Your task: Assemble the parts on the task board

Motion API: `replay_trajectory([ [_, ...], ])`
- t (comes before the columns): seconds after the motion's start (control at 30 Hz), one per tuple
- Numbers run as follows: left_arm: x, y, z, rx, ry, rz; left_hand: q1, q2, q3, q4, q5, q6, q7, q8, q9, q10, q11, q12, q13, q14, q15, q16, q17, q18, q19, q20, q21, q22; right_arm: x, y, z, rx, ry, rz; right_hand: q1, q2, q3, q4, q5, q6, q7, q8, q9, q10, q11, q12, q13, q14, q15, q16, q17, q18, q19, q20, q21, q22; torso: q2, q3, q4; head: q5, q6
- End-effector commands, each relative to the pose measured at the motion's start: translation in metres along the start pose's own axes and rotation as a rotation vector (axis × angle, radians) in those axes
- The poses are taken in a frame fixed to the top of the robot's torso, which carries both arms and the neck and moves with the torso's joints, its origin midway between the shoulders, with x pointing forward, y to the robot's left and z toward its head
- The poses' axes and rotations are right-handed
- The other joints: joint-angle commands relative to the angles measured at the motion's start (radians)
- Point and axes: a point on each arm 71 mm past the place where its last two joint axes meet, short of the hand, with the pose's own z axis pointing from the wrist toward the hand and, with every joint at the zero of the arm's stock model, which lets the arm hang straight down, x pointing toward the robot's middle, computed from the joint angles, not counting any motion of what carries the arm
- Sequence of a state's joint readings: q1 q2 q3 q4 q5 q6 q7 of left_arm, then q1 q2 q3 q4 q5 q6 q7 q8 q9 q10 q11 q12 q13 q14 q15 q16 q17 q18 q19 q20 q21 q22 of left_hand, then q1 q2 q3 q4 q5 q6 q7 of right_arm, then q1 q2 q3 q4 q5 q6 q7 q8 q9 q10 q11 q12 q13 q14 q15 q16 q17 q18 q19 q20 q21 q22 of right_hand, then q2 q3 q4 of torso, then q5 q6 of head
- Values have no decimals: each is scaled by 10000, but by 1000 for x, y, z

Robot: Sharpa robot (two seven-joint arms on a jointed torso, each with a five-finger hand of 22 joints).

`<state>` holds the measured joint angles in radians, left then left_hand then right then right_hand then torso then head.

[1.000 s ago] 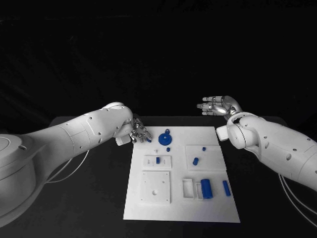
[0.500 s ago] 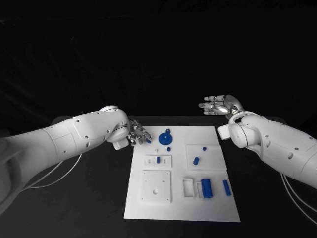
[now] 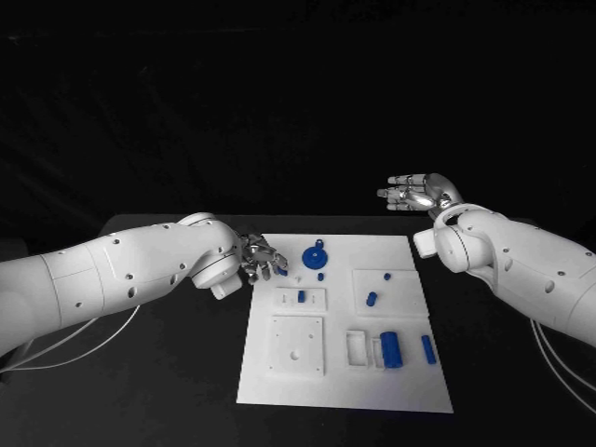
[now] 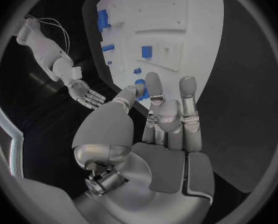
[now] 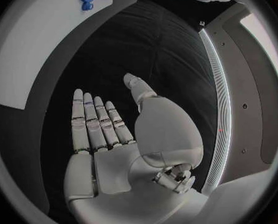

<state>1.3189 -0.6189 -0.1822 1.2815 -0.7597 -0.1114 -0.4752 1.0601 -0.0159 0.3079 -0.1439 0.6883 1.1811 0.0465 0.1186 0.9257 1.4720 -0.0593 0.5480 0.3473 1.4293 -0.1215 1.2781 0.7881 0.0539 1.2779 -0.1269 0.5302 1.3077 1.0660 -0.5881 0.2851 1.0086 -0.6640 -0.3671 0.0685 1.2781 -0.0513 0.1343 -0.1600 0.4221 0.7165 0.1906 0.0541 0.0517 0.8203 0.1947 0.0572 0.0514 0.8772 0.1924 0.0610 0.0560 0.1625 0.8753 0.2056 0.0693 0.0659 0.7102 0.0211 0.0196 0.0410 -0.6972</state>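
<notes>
A black table (image 3: 177,372) carries one thing — the white task board (image 3: 341,386) (lying flat, mid-table).

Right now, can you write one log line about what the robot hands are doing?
left hand: closed on a small blue part, at task board far-left corner | right hand: open, raised beyond board | other blue parts: untouched

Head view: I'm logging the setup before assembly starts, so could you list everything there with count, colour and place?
Table: one, black, under everything.
Board: one, white, middle of the table.
Gear: one, blue, round, far end of the board, near the left hand.
Small parts: several, blue, on the board's middle plates; exact count too small to tell.
Cylinder: one, blue, near right of the board, with a thinner blue pin beside it.
Left hand: silver, at the board's far left edge, holding a small blue part.
Right hand: silver, fingers spread, beyond the board's far right corner, empty.
</notes>
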Motion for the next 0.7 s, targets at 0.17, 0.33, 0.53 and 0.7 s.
replay_trajectory([
  [0.17,11,6,-9,94,-1058,88,75,-61,1046,-923,118,746,-614,-95,6,442,-158,88,-30,63,-15,85,42,105,16,27,103,183,-1,-2,0,-24,106,-37,-49,-31,-26,57,59,-58,119,-38,-16,-43,9,-65,-9,-88,7,-66,-13,-172,-38,13,4,-15,-50,-2,55,-1,-90],
  [0.33,21,8,-11,137,-1175,252,75,-95,1102,-899,117,784,-620,-122,11,441,-162,133,-65,67,-13,110,45,154,5,62,152,179,0,-3,-1,-2,119,-33,-49,-31,-26,57,59,-58,119,-38,-16,-43,9,-65,-9,-88,7,-66,-13,-172,-38,13,4,-15,-46,3,43,29,-120],
  [0.53,35,10,-11,293,-1170,477,80,-99,1101,-890,110,787,-621,-126,15,440,-163,143,-70,68,-11,120,48,162,8,68,165,179,1,-5,-1,25,127,-32,-54,-41,-26,81,72,-70,122,-38,-16,-54,13,-65,-9,-96,8,-66,-13,-173,-43,13,4,-15,-27,-2,30,40,-118],
  [0.7,43,9,-10,437,-1114,775,80,-99,1101,-890,110,787,-621,-126,15,440,-163,143,-70,68,-11,120,48,162,8,68,165,179,1,-6,-2,32,141,-27,-54,-41,-26,81,72,-70,122,-38,-16,-54,13,-65,-9,-96,8,-66,-13,-173,-43,13,4,-15,-17,0,22,52,-112],
])
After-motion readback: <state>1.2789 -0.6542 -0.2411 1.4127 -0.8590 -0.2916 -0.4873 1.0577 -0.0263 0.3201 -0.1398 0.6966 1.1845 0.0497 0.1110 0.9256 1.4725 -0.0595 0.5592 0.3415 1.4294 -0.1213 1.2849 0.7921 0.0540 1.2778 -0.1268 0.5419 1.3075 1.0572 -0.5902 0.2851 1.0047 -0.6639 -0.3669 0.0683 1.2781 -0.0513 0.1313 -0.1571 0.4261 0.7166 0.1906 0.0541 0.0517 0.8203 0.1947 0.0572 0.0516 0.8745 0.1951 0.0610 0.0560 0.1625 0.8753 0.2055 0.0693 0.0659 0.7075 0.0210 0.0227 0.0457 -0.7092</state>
